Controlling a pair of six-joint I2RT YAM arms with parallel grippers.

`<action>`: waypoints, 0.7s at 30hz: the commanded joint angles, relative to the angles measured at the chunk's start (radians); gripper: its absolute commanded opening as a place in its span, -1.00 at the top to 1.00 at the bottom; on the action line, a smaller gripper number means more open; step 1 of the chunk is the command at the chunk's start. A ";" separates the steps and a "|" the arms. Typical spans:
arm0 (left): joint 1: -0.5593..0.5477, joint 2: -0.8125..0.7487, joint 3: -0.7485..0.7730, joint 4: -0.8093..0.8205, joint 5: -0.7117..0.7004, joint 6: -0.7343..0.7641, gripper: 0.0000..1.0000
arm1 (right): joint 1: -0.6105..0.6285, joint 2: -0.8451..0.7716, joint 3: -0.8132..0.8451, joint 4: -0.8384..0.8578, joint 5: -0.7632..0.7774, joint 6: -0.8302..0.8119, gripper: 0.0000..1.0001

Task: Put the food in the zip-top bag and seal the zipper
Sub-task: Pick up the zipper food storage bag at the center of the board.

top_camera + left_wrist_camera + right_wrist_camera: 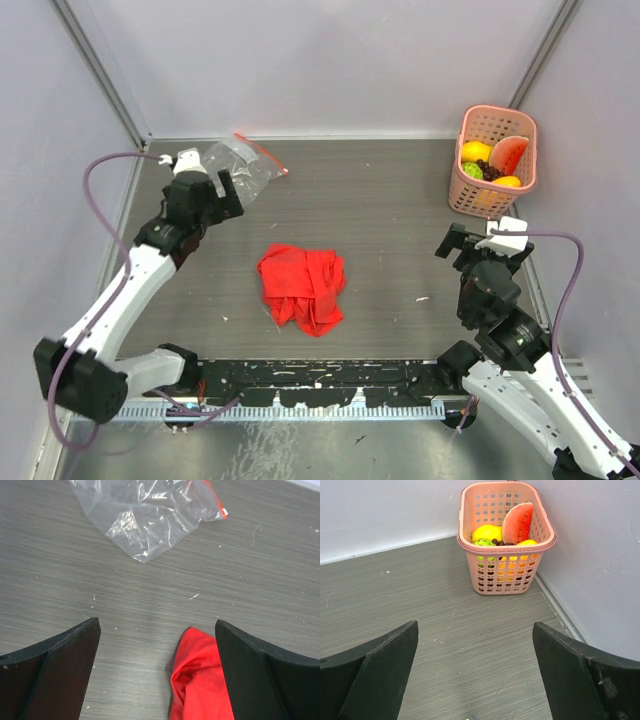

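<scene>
Top view: zip-top bag (243,160) lies crumpled at far left, zipper (262,152) along its far edge, left gripper (225,190) just beside it. Food (478,152) all sits in pink basket (470,195) at far right, right gripper (482,245) near it. Red cloth (303,287) mid-table.

Left wrist: jaws spread wide, empty, aimed toward the bag, probably to grab it.

Right wrist: jaws wide apart, holding nothing, facing the basket, likely lined up for a fruit pick. Nothing bagged yet.

Grey table (380,200), bag (240,165), red cloth (302,288), basket (478,197)
</scene>
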 commanded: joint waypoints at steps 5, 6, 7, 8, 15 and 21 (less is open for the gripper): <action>-0.003 0.303 0.175 0.084 -0.088 -0.150 -0.96 | 0.003 0.002 -0.011 0.043 -0.013 -0.017 -1.00; -0.003 0.338 0.190 0.096 -0.084 -0.154 -0.98 | 0.003 0.008 -0.010 0.041 -0.018 -0.017 -1.00; -0.002 0.369 0.205 0.111 -0.079 -0.155 -0.99 | 0.003 0.013 -0.011 0.039 -0.023 -0.017 -1.00; -0.002 0.412 0.223 0.119 -0.079 -0.159 -0.99 | 0.002 0.019 -0.010 0.038 -0.029 -0.017 -1.00; -0.002 0.662 0.402 0.165 -0.120 -0.137 -0.92 | 0.003 0.058 -0.003 0.012 -0.103 -0.005 -1.00; -0.003 0.864 0.631 0.128 -0.186 -0.051 -0.90 | 0.003 0.053 -0.004 0.035 -0.154 -0.018 -1.00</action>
